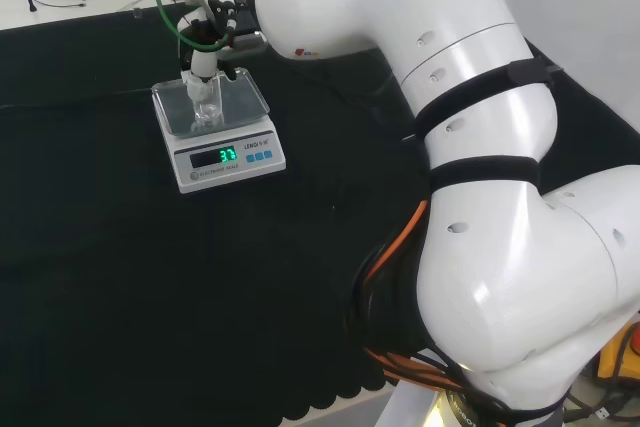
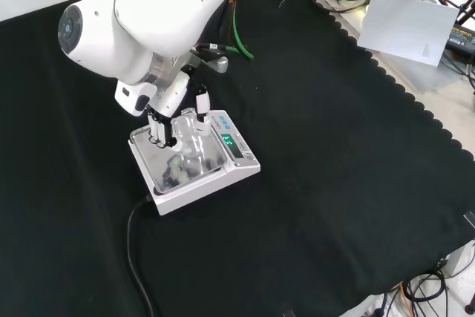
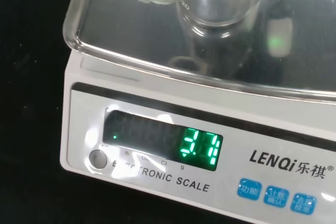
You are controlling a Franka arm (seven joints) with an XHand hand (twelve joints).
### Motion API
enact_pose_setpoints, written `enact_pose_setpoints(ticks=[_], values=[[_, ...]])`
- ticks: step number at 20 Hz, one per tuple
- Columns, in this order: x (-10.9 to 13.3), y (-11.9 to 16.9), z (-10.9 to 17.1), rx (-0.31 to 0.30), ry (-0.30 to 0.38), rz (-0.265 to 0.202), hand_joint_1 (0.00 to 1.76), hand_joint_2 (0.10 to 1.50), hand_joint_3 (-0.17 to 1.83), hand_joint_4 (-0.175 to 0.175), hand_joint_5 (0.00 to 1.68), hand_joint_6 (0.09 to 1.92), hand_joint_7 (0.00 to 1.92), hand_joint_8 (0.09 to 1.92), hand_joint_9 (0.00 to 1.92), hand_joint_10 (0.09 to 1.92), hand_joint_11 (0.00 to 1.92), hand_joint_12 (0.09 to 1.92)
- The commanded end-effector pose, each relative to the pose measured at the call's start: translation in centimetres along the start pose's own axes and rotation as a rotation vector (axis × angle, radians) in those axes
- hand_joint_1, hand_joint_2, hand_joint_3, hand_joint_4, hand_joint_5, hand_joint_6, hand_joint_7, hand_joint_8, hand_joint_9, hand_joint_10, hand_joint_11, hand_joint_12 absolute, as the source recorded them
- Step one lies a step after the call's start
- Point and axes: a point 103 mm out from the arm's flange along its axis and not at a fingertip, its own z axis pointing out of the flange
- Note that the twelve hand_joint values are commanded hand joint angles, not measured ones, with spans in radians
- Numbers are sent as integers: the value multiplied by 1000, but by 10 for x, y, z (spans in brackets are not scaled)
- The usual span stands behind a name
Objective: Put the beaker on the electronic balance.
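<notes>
The head view looks from behind and above the arm over the table [image 1: 120,327]. The front view faces back, looking down. Both share the balance [image 1: 222,152] [image 2: 194,168]. The wrist view sits close, probably just above its display [image 3: 163,142].

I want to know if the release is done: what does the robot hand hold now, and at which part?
The robot hand holds the clear beaker by its upper sides, fingers around it. The beaker stands on the balance pan.

Green digits & label on balance [image 3: 262,129], lettering on arm [image 2: 148,5]
</notes>
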Motion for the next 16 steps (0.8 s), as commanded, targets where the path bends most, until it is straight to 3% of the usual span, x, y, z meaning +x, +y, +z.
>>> enact_pose_setpoints(ticks=[1, 3, 8, 11, 16], values=[[3, -8, -2, 9, 5, -19, 1248, 1114, -44, -175, 990, 992, 870, 1089, 1051, 1070, 1135, 969], [4, -11, -3, 7, -3, -22, 1227, 1097, -93, -175, 920, 997, 827, 1078, 1022, 1010, 1172, 921], [2, -16, -3, 21, -5, -24, 1241, 969, -174, -114, 519, 956, 611, 945, 975, 737, 1363, 828], [1, -17, -2, 41, -12, -23, 1171, 903, -175, -82, 324, 782, 494, 917, 848, 737, 1272, 912], [1, -16, 2, 43, -16, -22, 1103, 849, -175, -60, 266, 641, 382, 886, 714, 782, 1150, 1014]])
